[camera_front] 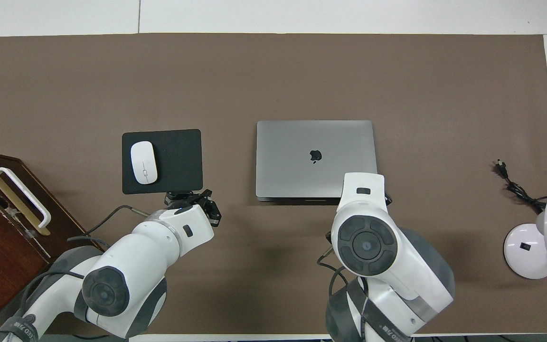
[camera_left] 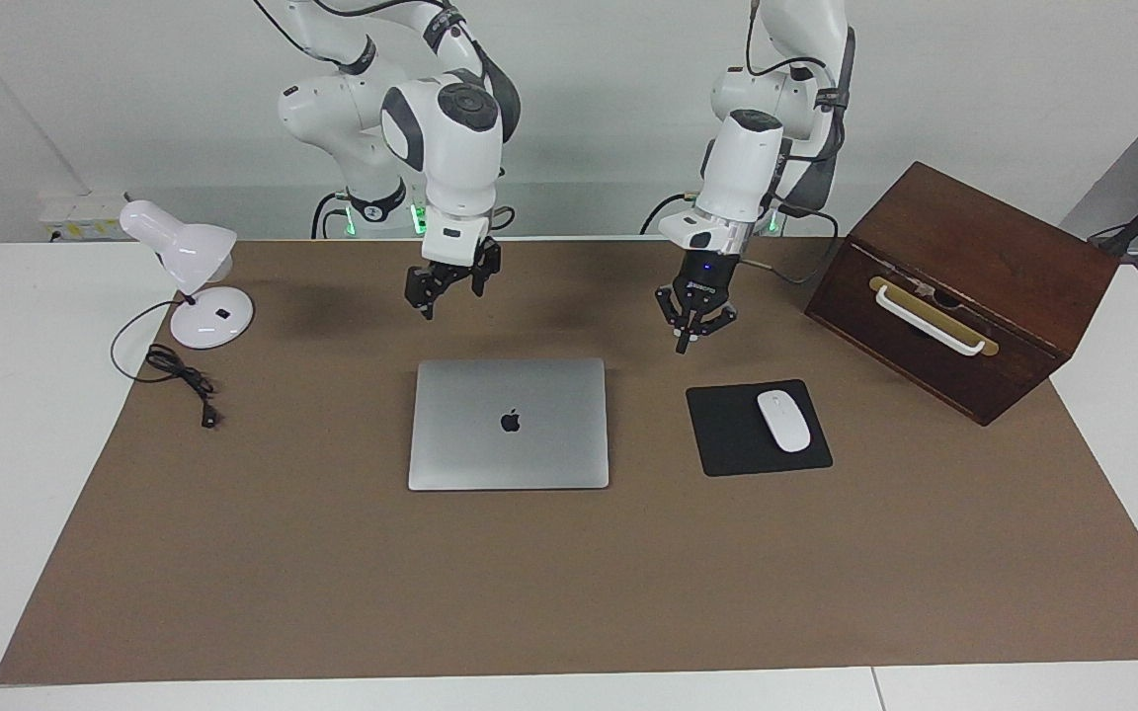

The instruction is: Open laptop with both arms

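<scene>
Laptop point(camera_left: 508, 423) (lid shut) flat on mat, both pincers raised, apart from it

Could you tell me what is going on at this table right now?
Two robot arms are set to open the closed laptop lying flat on the brown mat. Neither touches it yet. The left hand, shut and empty, hangs over the mat between the laptop and the mouse pad. The right hand hangs over the mat just on the robots' side of the laptop. The mouse, the lamp and the wooden box lie untouched.
</scene>
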Robot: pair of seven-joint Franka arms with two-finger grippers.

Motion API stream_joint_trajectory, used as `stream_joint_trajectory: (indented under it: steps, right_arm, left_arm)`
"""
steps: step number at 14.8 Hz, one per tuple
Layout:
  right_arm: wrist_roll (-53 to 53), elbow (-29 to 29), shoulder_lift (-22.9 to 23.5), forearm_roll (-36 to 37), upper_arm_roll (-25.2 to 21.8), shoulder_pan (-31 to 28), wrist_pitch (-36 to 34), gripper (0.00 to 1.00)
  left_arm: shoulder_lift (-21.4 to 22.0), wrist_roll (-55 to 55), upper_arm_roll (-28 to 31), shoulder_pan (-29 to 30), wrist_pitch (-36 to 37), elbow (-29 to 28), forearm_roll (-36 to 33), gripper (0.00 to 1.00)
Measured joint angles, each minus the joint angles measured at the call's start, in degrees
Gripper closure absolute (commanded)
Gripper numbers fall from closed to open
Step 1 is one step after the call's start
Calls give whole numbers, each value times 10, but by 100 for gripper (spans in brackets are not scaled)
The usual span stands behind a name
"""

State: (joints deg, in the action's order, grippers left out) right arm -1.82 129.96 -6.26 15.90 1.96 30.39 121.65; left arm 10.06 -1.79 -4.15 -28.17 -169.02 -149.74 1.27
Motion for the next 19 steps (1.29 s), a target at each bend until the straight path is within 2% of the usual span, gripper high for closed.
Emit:
stream_joint_trajectory:
  steps: [5, 8, 12, 19]
  right_arm:
    - [-1, 43, 7, 13, -2, 0, 67, 0]
    - [-1, 50, 27, 16, -2, 0, 96, 0]
    - [-1, 50, 35, 16, -1, 0, 101, 0]
    - [-1, 50, 39, 24, -1, 0, 108, 0]
  left_arm:
    - [-8, -1, 0, -33, -82, -40, 0, 100]
    - [-16, -2, 0, -44, -97, -41, 0, 100]
    - [-24, -3, 0, -58, -115, -42, 0, 100]
    - [-78, -6, 0, -79, -207, -45, 0, 100]
